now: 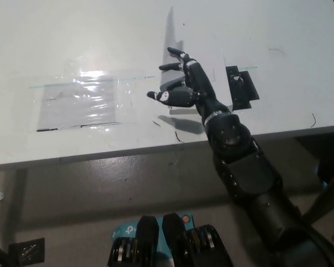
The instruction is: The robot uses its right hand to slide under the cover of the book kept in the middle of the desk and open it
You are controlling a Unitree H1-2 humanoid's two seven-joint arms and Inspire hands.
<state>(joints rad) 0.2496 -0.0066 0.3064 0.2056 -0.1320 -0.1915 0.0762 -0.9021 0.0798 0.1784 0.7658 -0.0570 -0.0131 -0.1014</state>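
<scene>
Book (pixel 181 105), mid-table (pixel 72 44): cover (pixel 170 39) raised near upright. Right robot hand (pixel 181 89): fingers spread, grasping nothing, propping cover from beneath. Left hand: unseen. Risk: cover falls shut if support slips before passing vertical.

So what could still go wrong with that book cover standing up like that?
The cover stands almost on edge, only propped by the right robot hand, not gripped. If the hand slips away, it may well flop shut. The push could also slide the whole book sideways on the smooth desk, towards the plastic sheet.
</scene>
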